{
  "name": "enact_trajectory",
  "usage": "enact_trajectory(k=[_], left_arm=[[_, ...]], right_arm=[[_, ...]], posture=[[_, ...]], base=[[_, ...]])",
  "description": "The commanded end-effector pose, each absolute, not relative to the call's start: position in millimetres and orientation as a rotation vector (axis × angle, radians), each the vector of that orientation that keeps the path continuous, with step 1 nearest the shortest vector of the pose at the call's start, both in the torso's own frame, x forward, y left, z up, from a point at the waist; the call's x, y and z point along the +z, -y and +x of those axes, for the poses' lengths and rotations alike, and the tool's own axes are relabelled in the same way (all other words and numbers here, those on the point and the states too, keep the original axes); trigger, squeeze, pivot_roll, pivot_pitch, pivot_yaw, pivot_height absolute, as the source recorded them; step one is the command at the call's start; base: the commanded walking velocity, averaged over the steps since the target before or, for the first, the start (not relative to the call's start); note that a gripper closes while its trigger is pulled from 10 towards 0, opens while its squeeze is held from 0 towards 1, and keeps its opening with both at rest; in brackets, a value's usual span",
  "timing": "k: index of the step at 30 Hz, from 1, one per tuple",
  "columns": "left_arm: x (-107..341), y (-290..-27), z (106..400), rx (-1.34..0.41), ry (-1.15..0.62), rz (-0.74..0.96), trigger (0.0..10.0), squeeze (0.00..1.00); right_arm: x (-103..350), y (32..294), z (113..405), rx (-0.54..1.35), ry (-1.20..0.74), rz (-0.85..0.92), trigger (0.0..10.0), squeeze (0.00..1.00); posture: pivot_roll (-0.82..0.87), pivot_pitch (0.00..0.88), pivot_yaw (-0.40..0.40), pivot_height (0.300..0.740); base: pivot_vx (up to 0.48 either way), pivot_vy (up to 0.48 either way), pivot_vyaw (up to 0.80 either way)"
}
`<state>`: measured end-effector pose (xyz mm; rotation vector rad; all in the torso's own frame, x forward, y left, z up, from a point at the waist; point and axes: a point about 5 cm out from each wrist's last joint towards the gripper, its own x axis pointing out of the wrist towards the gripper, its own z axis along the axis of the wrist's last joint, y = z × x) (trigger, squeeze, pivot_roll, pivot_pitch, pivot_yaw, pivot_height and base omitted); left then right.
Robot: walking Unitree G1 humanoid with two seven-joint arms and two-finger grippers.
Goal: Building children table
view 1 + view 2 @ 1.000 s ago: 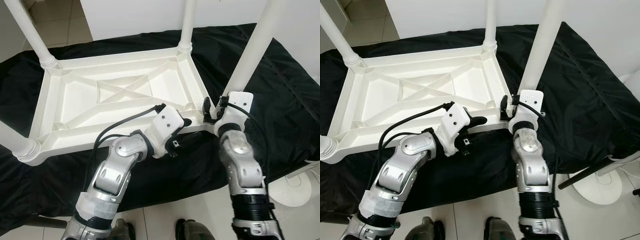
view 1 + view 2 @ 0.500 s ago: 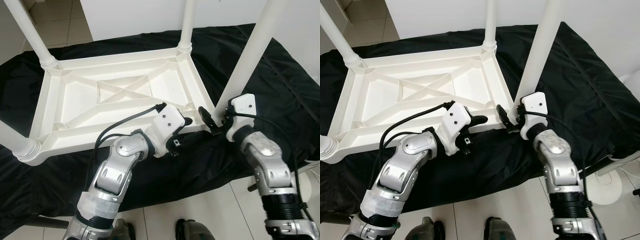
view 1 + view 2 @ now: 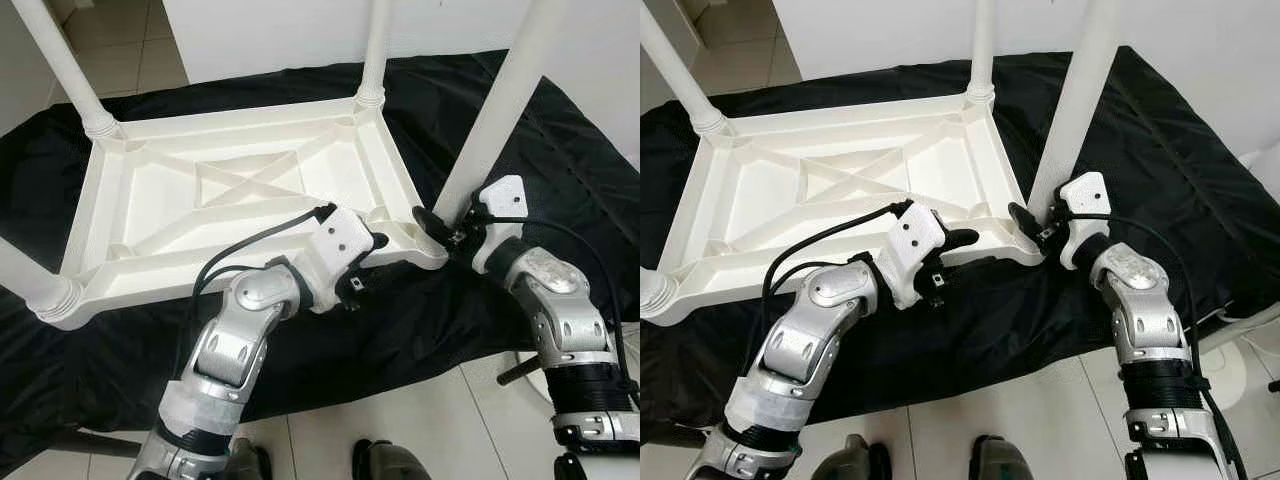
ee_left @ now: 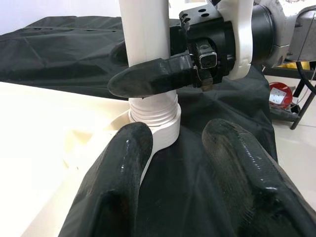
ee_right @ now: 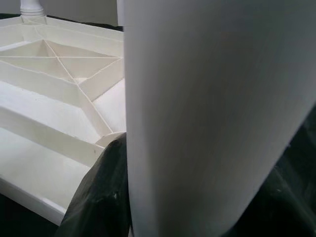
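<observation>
A white plastic children's table (image 3: 230, 190) lies upside down on a black cloth (image 3: 560, 150) spread over a raised surface, its ribbed underside facing up and four white legs rising from the corners. The robot's right gripper (image 3: 447, 224) is clamped around the base of the near right leg (image 3: 495, 110), one black finger (image 4: 148, 76) pressed across the tube just above its threaded collar (image 4: 154, 114). The left gripper (image 3: 368, 252) sits at the table's near edge, just beside that same corner, its two fingers spread apart and holding nothing. The leg appears seated in its socket, though whether it is fully screwed home cannot be told. The risk from here is a twist or pull that goes off-axis: that could cross the threads or jam the collar, and with the left gripper not gripping the frame, the light tabletop could turn or slide on the slick cloth towards the near edge. The cable (image 3: 250, 245) looping off the left wrist could also snag the rim.
</observation>
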<state>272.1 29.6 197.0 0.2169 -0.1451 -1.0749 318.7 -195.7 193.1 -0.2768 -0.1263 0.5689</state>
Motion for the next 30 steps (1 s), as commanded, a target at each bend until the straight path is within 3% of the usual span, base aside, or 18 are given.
enact_trajectory(k=[1,3,4,6,7,25,30], left_arm=[[196.6,-34.0,277.5,-0.951,0.151,0.211,10.0,0.00],[195.6,-33.5,276.4,-0.958,0.148,0.210,10.0,0.00],[195.5,-33.3,276.5,-0.960,0.147,0.210,10.0,0.00],[195.6,-33.2,276.9,-0.961,0.148,0.210,10.0,0.00],[195.7,-32.9,277.2,-0.962,0.147,0.210,10.0,0.00],[193.7,-31.8,277.3,-0.967,0.142,0.208,10.0,0.00],[192.6,-32.7,278.1,-0.950,0.134,0.197,10.0,0.00]], right_arm=[[181.4,191.1,315.1,0.612,0.085,-0.278,0.0,0.00],[178.3,193.0,311.8,0.596,0.078,-0.268,0.0,0.00],[178.6,195.2,311.5,0.563,0.079,-0.268,4.5,0.00],[179.5,198.0,312.3,0.530,0.083,-0.271,4.5,0.00],[181.0,198.5,312.5,0.507,0.088,-0.252,10.0,0.00],[172.8,177.3,313.6,0.188,0.125,-0.108,10.0,0.00],[162.9,169.7,312.7,-0.057,0.091,-0.030,10.0,0.00]], posture=[[-0.10,0.099,0.042,0.740],[-0.10,0.100,0.047,0.740],[-0.11,0.101,0.048,0.740],[-0.11,0.101,0.048,0.740],[-0.11,0.101,0.048,0.740],[-0.12,0.109,0.056,0.740],[-0.12,0.112,0.050,0.740]], base=[[0.000,0.000,0.00],[0.000,0.000,0.00],[0.000,0.000,0.00],[0.000,0.000,0.00],[0.000,0.000,0.00],[0.000,0.000,0.00],[0.000,0.000,0.00]])
